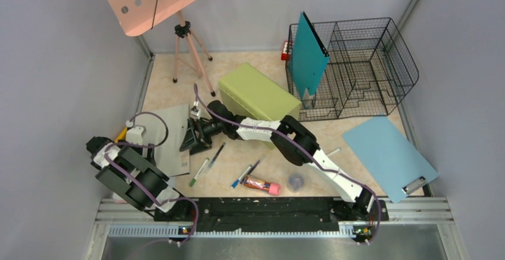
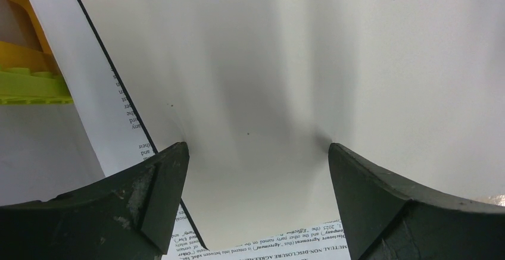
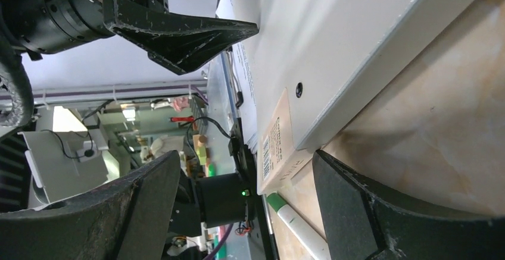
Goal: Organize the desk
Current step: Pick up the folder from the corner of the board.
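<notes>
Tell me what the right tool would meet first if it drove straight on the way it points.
Most likely the edge of the white folder lying on the desk; it sits just ahead of the open right tool, though the exact gap is unclear.

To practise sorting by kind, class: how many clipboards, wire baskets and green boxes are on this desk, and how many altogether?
Clipboards: 2 (teal clipboard standing upright, light blue clipboard flat on the desk)
Wire basket: 1
Green box: 1
Total: 4
</notes>
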`<state>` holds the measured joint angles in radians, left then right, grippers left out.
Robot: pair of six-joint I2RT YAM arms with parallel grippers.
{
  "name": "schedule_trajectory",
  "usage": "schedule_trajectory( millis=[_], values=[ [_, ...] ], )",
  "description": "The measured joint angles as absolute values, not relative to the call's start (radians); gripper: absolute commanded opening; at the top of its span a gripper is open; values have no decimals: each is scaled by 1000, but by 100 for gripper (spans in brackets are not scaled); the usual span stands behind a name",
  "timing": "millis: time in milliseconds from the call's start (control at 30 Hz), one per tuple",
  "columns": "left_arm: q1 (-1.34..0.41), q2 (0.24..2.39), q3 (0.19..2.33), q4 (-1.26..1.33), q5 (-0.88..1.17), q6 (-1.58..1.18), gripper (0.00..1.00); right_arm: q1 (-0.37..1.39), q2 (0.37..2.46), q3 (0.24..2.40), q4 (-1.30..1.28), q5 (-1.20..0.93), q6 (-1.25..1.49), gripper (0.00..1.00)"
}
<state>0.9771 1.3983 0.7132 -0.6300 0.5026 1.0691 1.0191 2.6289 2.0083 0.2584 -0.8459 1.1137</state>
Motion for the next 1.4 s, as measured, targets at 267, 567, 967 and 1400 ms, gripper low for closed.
schedule_trajectory(
  millis=[267,567,967,1400],
  values=[
    [977,1398,713,-630,505,1070,92,1026,2627,2082,64,-798,900,80],
    [973,1369,714,-693,509,1081,97,1030,2550,2110,-212,-625,564,83],
    [932,1021,737,-1046,573,1298,98,992,2521,2250,-395,-458,257,89],
    [447,670,620,-1150,476,1362,98,942,2519,2269,-428,-455,238,89]
  ],
)
